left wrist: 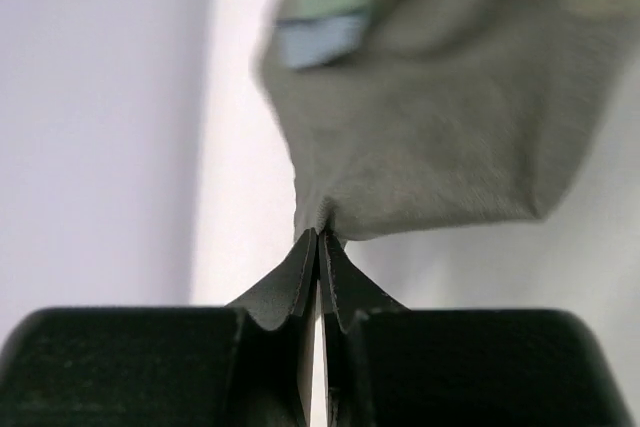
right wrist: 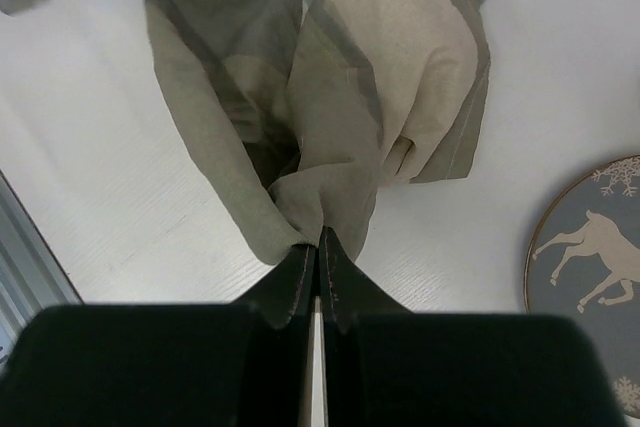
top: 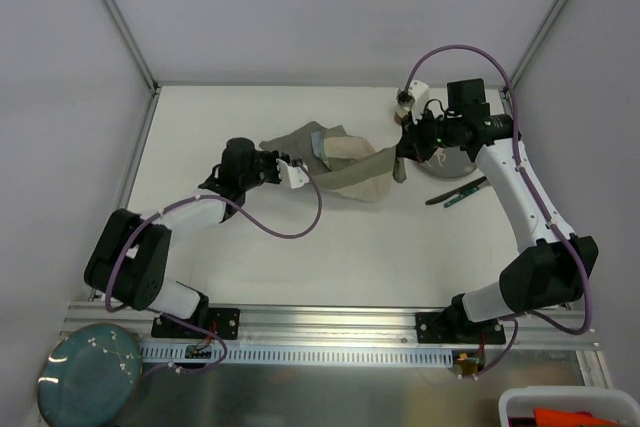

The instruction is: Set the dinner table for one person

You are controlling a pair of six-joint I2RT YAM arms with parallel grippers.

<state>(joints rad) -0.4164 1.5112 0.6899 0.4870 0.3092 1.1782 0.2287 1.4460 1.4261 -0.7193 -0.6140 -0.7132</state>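
The left gripper (top: 300,173) is pinched shut on one edge of the patchwork cloth mat (top: 350,169), which sags crumpled above the middle of the dinner table (top: 340,257). The right gripper (top: 402,155) pinches the opposite edge, near the horse-print plate (right wrist: 590,247). The arms should draw apart evenly to tauten the cloth, then lower it flat.

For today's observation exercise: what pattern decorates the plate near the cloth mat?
The plate shows a cream horse and snowflakes on grey-blue, clearest in the right wrist view.
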